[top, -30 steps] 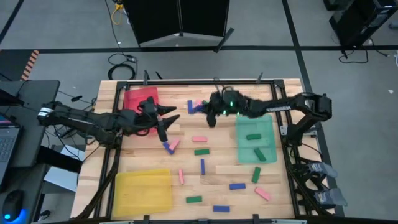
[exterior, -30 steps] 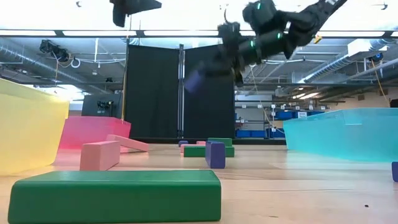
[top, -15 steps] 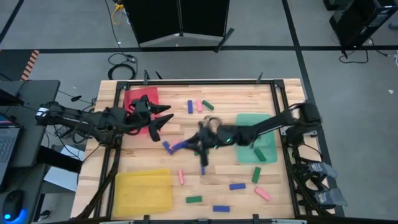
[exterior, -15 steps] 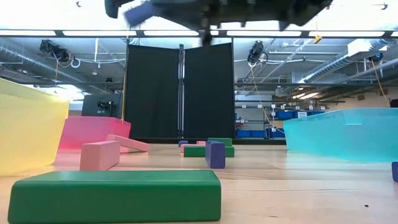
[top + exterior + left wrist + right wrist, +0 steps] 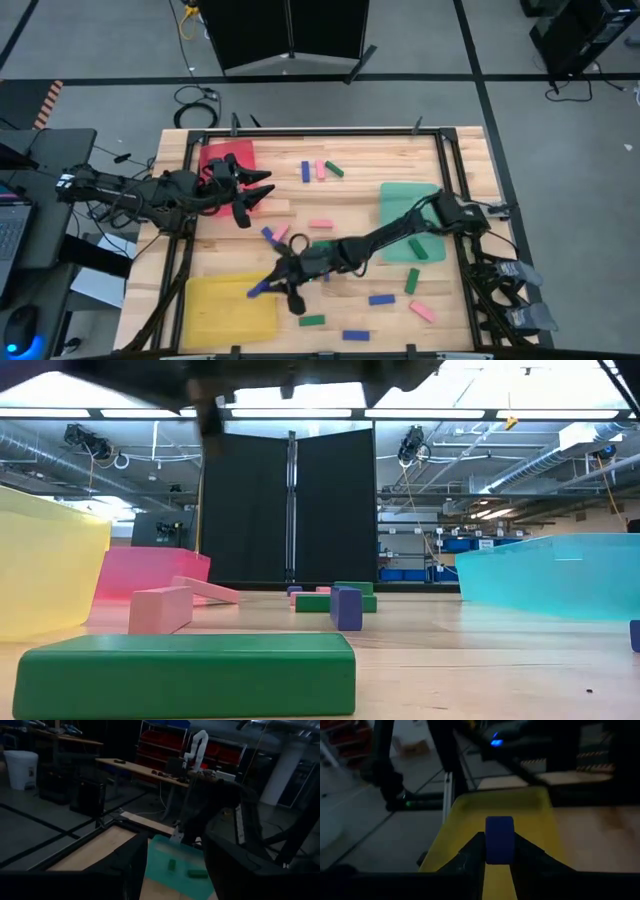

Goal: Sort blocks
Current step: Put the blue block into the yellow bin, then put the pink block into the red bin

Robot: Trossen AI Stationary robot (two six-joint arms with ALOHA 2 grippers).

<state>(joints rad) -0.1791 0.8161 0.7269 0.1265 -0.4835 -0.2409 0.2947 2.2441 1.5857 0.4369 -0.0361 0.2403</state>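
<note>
My right gripper (image 5: 275, 284) reaches across from the table's right to the right rim of the yellow tray (image 5: 215, 310), shut on a blue block (image 5: 259, 290). The right wrist view shows that block (image 5: 499, 836) end-on between the fingers, with the yellow tray (image 5: 470, 815) beyond it. My left gripper (image 5: 254, 197) hangs open beside the red tray (image 5: 222, 158), touching nothing. Loose pink, green and blue blocks lie flat on the wood, among them a pink one (image 5: 320, 224), a green one (image 5: 312, 321) and a blue one (image 5: 381, 299). My right gripper pinches the blue block between its two fingers, one on each long side (image 5: 490, 851). The fingers come from the table's right and lie along the block, whose free end (image 5: 254, 292) sticks out ahead of them. It is lifted clear, about level, over the yellow tray's right rim.
The green tray (image 5: 400, 205) near the right edge holds green blocks (image 5: 417, 248). More blocks sit toward the far edge (image 5: 305, 172) and the near right (image 5: 421, 311). In the low view a green block (image 5: 185, 675), a pink one (image 5: 160, 608) and a purple one (image 5: 346, 607) stand close.
My right gripper has swept from the far middle of the table toward the near-left, carrying the blue block lifted clear, and now hangs at the yellow tray's rim. My left gripper has drawn back a little toward the left edge and the red tray, still open.
</note>
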